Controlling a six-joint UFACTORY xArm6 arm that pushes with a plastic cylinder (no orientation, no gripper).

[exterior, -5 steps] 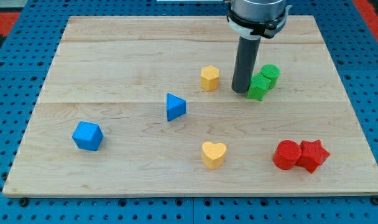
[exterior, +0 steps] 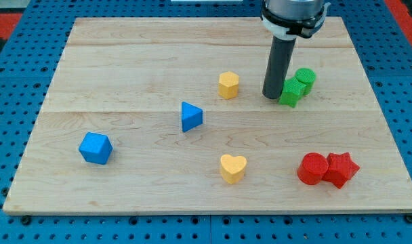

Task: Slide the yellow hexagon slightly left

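Observation:
The yellow hexagon (exterior: pixel 228 85) sits on the wooden board (exterior: pixel 125 61), a little right of centre in the upper half. My tip (exterior: pixel 272 96) is on the board to the hexagon's right, about a block's width away from it. The tip stands right against the left side of a green block (exterior: pixel 289 93), which touches a green cylinder (exterior: pixel 304 79) behind it.
A blue triangle (exterior: pixel 190 116) lies left and below the hexagon. A blue cube (exterior: pixel 95 148) is at the lower left. A yellow heart (exterior: pixel 232 167) is near the bottom. A red cylinder (exterior: pixel 312 168) and red star (exterior: pixel 341 169) touch at lower right.
My tip has moved to the right, away from the yellow hexagon. It has pushed the two green blocks a little to the right. The hexagon has not moved.

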